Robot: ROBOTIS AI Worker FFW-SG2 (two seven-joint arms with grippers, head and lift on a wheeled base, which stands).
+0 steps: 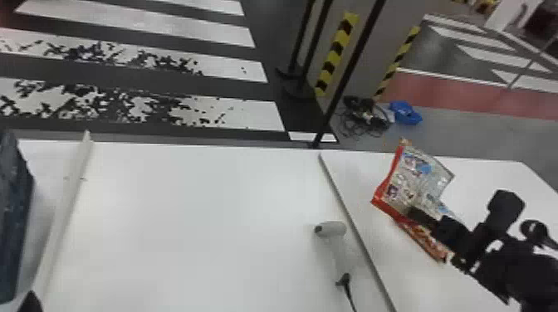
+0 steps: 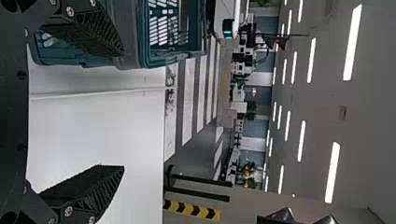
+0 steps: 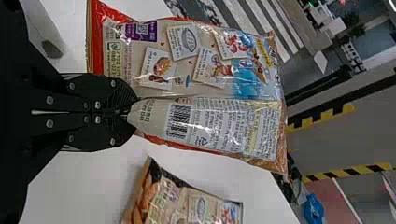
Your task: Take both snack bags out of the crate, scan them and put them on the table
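A glossy, crinkled snack bag [image 3: 201, 79] is being pinched by the right gripper [image 1: 415, 215]; the ridged, wedge-shaped fingers [image 2: 91, 186] of the left gripper [image 1: 31, 303] are being held spread.

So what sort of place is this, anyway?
Probably a large indoor hall, perhaps a test or demonstration space: long ceiling lights overhead, white stripes like a crossing on the floor, and a handheld scanner on a white table.
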